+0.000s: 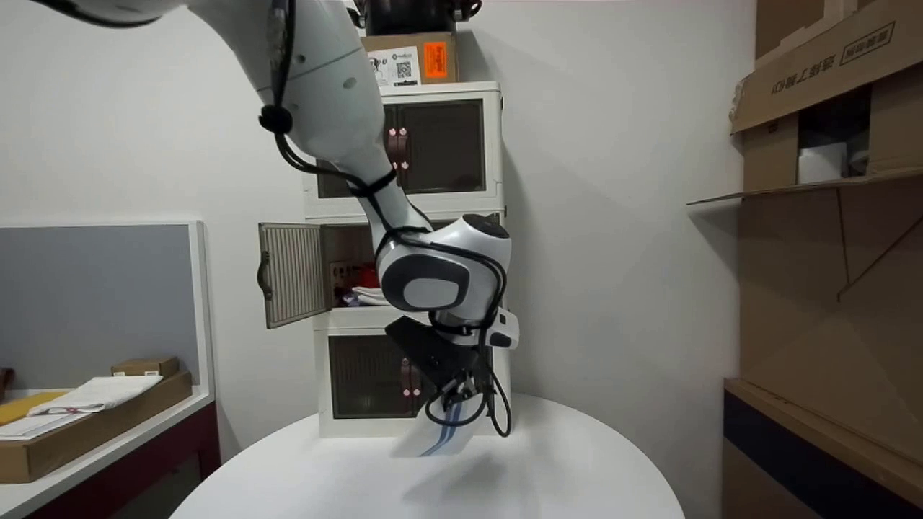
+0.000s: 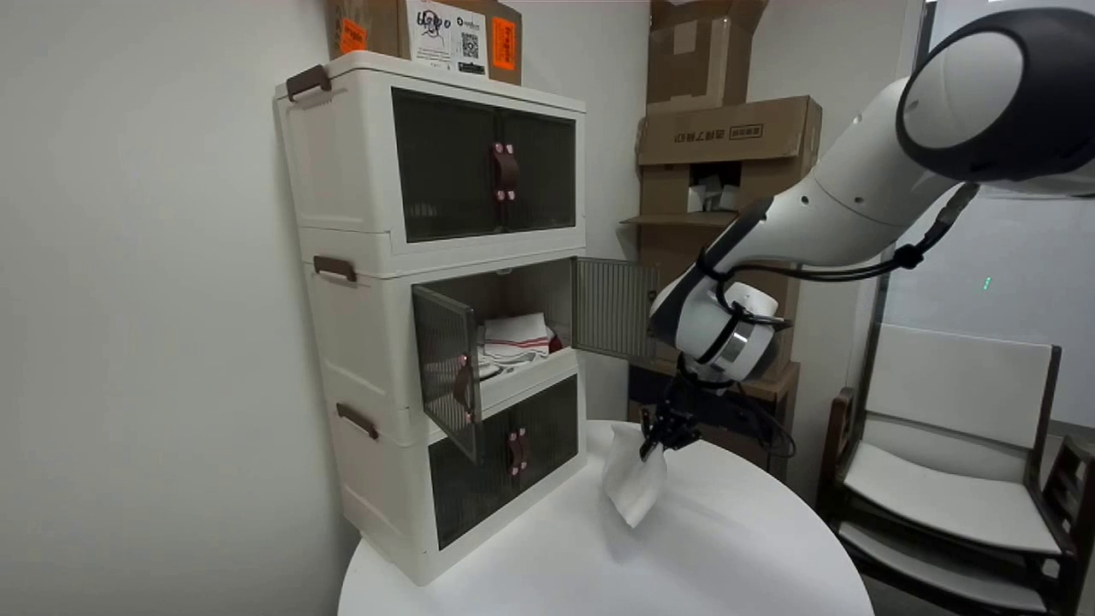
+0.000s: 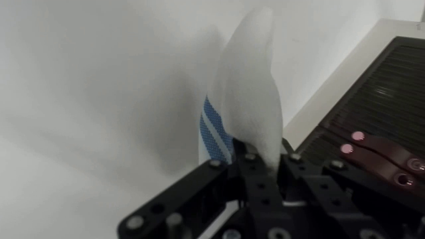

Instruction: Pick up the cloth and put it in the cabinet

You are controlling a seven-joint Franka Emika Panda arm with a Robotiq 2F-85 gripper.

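Observation:
The white cloth with blue stripes (image 1: 438, 438) hangs from my gripper (image 1: 456, 398), just above the round table. It also hangs from the gripper in an exterior view (image 2: 634, 488). In the wrist view the cloth (image 3: 249, 86) is pinched between the two black fingers (image 3: 264, 149), with its free end extending beyond them. The white cabinet (image 2: 351, 321) has three stacked tiers. Its middle tier is open, with both doors swung out and folded cloths (image 2: 513, 335) inside. The gripper is in front of the lower tier, below the open compartment's level.
The open left door (image 2: 449, 372) and open right door (image 2: 614, 308) stick out from the middle tier. The lower doors with brown handles (image 3: 382, 156) are shut and close to the gripper. The white round table (image 2: 727, 556) lies beneath. Cardboard boxes (image 2: 727, 133) stand behind the arm.

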